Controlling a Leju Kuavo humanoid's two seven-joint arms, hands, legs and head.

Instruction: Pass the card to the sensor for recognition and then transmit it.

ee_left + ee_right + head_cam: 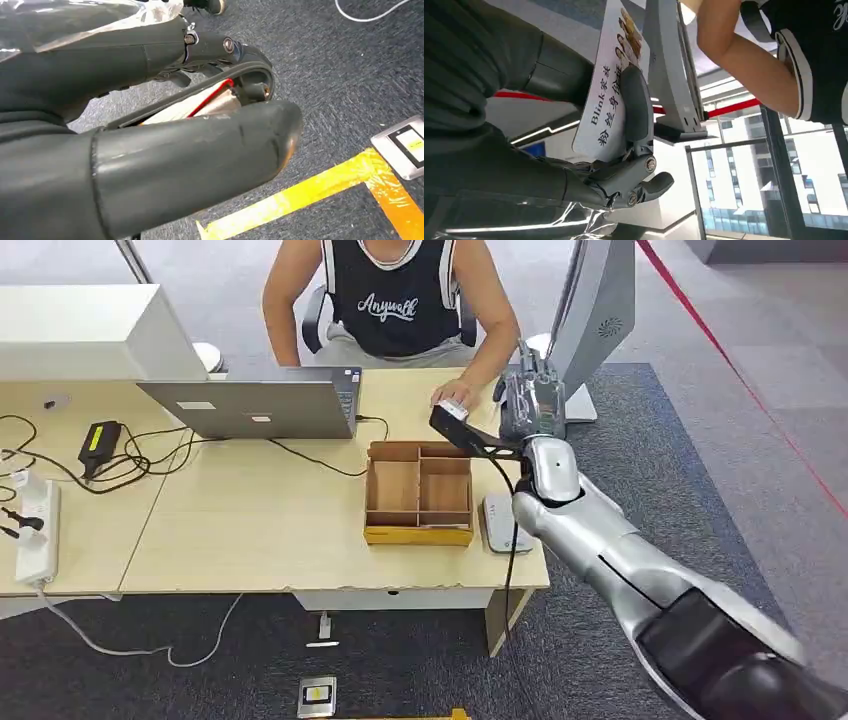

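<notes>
My right hand [530,405] is raised over the far right corner of the desk [250,540]. It pinches a white card [610,92], printed with small faces and the word "Blink", between the thumb and a dark finger [636,105]. A seated person's hand [455,395] rests on the desk just left of my right hand. The white sensor pad [498,523] lies flat near the desk's front right edge, well below the raised hand. My left hand [200,125] hangs over the carpet with its fingers curled in toward the thumb.
A wooden divided box [418,490] sits just left of the sensor. A grey laptop [260,405] with cables, a power strip [35,530] and a monitor stand [590,320] are nearby. A small grey device [405,145] and yellow tape [300,200] lie on the floor.
</notes>
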